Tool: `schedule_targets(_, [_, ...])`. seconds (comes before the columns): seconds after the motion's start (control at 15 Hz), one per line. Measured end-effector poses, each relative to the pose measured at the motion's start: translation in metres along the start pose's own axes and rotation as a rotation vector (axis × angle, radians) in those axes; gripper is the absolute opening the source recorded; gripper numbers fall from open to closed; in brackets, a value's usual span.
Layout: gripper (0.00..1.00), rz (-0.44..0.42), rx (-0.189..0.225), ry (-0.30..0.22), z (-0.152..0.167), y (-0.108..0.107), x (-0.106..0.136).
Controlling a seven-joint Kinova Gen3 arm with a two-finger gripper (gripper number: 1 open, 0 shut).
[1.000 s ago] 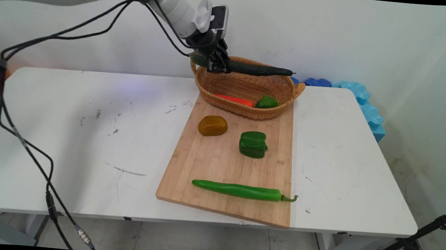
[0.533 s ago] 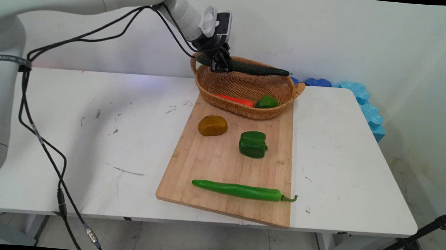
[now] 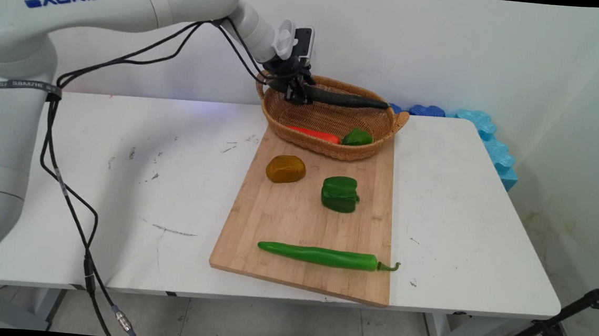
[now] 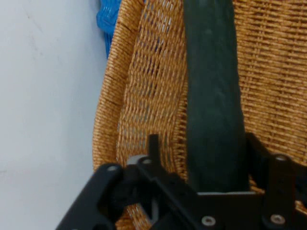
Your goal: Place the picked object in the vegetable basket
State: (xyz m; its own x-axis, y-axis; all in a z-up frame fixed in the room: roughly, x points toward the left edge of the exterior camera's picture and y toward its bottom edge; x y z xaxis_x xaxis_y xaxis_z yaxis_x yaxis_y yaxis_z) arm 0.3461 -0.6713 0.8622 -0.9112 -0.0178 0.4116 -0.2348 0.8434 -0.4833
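Observation:
My gripper (image 3: 298,95) is shut on the left end of a long dark green cucumber (image 3: 349,100), held level over the back of a woven wicker basket (image 3: 380,144). In the hand view the cucumber (image 4: 211,96) runs up from between the black fingers (image 4: 256,148) across the basket's weave (image 4: 144,96). A red-orange vegetable (image 3: 315,134) and a small green pepper (image 3: 358,137) lie inside the basket. The basket rests on the far end of a wooden cutting board (image 3: 285,225).
On the board lie a brown potato (image 3: 285,168), a green bell pepper (image 3: 340,194) and a long green chilli (image 3: 325,256) near the front edge. Blue foam pieces (image 3: 484,133) sit by the wall at the back right. A tripod leg (image 3: 552,328) stands at the lower right.
The gripper with the cucumber has moved slightly right and down, bringing the cucumber lower toward the basket's back rim.

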Motion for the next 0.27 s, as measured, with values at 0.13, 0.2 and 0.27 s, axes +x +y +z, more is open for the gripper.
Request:
schedule_targets(0.13, [1.0, 0.006, 0.002, 0.002, 0.0047, -0.0005, -0.001])
schedule_targets(0.2, [1.0, 0.009, 0.002, 0.002, 0.0069, -0.0006, -0.0016])
schedule_targets(0.27, [1.0, 0.013, 0.003, 0.003, 0.009, -0.0004, -0.0022])
